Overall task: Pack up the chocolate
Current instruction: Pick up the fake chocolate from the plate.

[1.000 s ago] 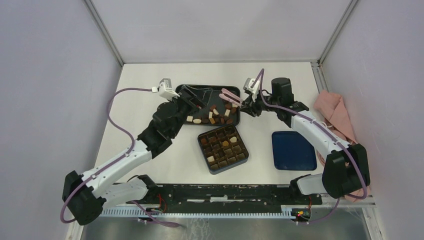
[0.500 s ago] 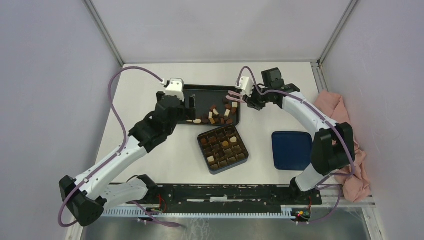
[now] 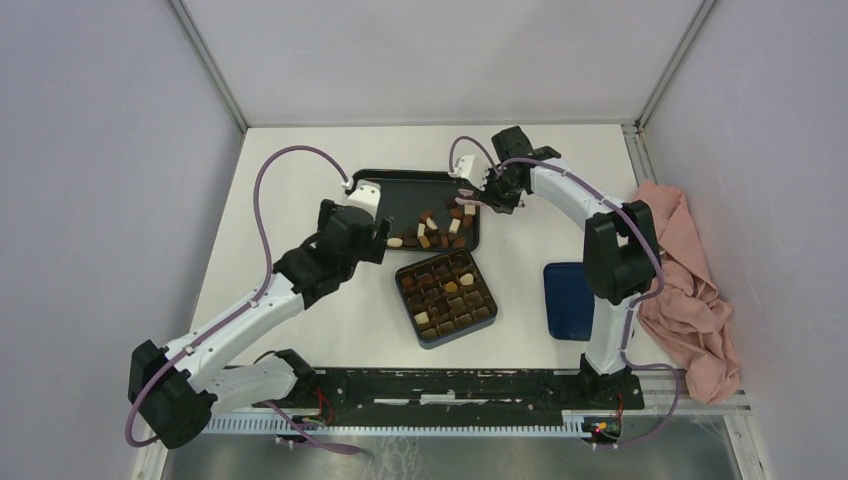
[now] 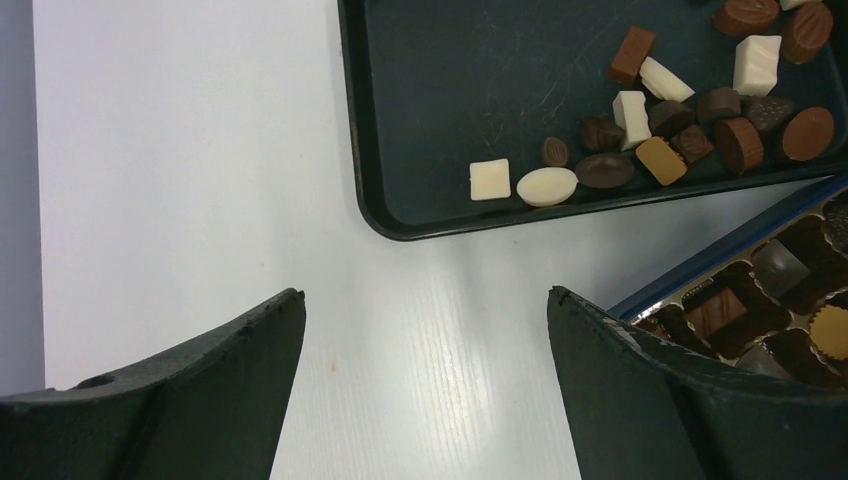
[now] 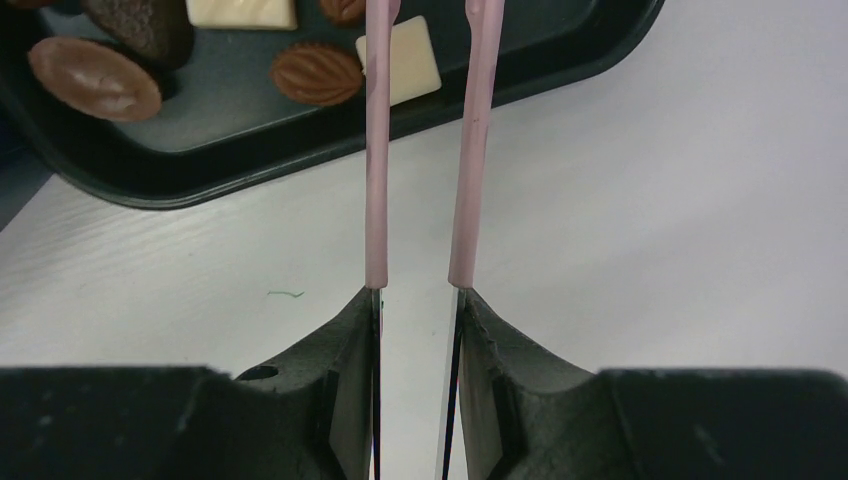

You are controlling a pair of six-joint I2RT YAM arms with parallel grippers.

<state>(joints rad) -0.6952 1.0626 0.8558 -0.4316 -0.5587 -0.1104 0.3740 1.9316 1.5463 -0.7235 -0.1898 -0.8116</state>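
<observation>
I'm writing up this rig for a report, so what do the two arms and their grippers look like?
The left arm and right arm have white links with black joints and motor housings. A purple cable loops along each. The left gripper and right gripper are matte black and wedge-shaped.

No legible text or labels — anywhere.

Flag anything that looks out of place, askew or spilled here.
Nothing spilled: loose chocolate lies only in the tray. The box sits skewed to the tray, and a crumpled pink cloth lies bunched at the right edge of the table.
</observation>
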